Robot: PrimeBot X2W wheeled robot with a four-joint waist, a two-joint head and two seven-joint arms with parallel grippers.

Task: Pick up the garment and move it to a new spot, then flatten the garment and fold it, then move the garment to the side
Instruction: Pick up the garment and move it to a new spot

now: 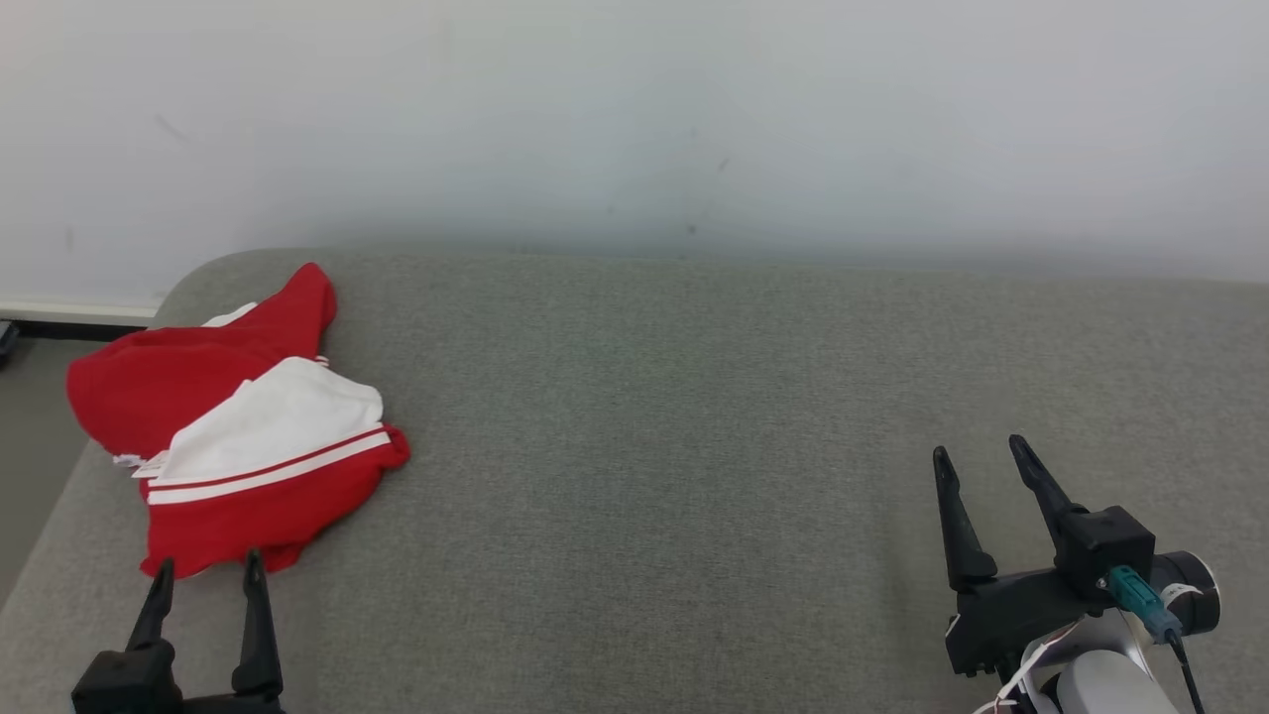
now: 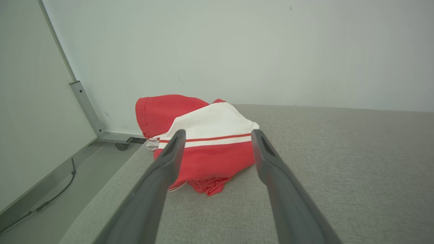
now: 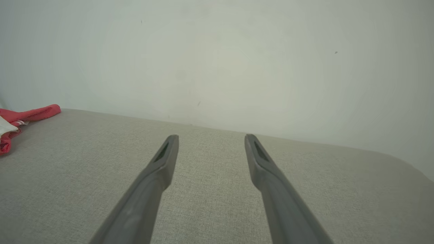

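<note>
- The garment, red w/ a white panel & stripes, lies crumpled at the far-left corner of the grey padded surface and reaches its left edge.
- My L gripper: fingers spread wide, nothing in them. Tips are just short of the near hem. On the L wrist cam the cloth sits framed between them; can't tell if they touch.
- My R gripper: also wide, empty, over bare fabric on the right, well apart from the garment.
- Pale wall behind.
</note>
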